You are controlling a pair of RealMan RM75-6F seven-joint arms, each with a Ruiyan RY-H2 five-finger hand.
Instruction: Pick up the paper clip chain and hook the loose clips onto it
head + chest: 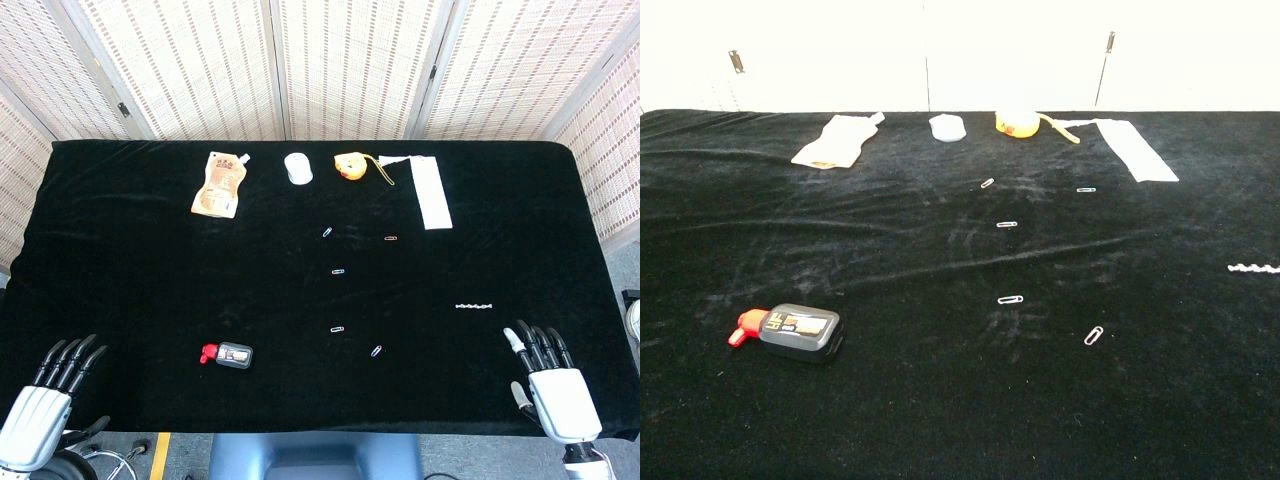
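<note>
Black cloth covered the table; nothing was picked up yet. My right hand [548,375] lay empty, fingers spread, just short of the paper clip chain [475,306]; my left hand [52,385] likewise held nothing. Reaching the chain came next, I judged. Loose clips [338,328] were small but readable.

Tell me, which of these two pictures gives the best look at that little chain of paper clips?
The head view. There the whole paper clip chain lies in sight on the black cloth, just ahead of the right hand. The chest view catches it only at the right edge of the picture, possibly cut off.
</note>
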